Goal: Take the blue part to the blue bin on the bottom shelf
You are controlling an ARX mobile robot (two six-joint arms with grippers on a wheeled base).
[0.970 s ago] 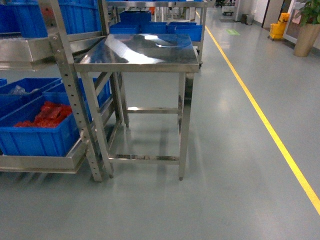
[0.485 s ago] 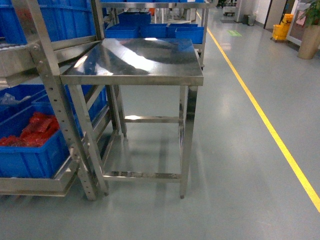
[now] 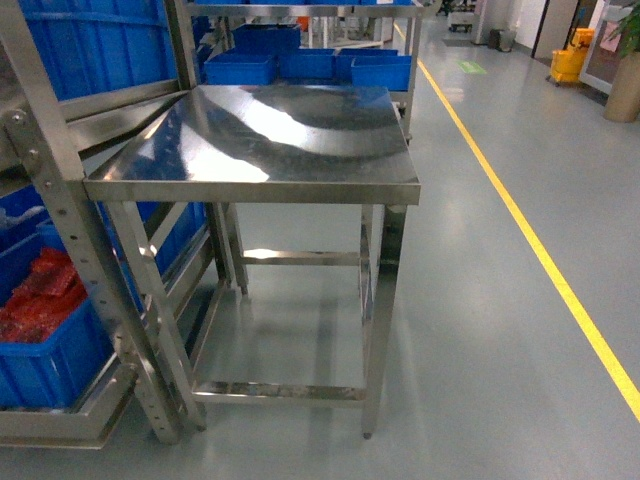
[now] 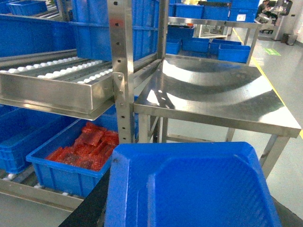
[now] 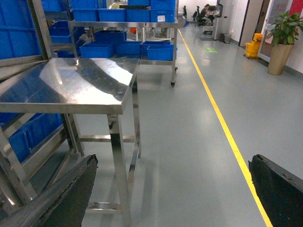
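We face the steel rack [image 3: 60, 240] and the bare steel table [image 3: 270, 130] beside it, the table's corner close ahead. We judge that a careless advance of the base could clip that corner or the rack's upright. On the bottom shelf [image 3: 50, 425] sits a crate of red packets [image 3: 40, 330]; a drop aimed at the wrong blue crate would spoil the task. The blue part [image 4: 189, 189] fills the foreground of the left wrist view. Only a dark sliver of the left gripper [image 4: 90, 208] shows beside it, but the gripper holds the part. The right gripper [image 5: 173, 198] hangs wide open and empty over the floor. The blue part appears in no other view.
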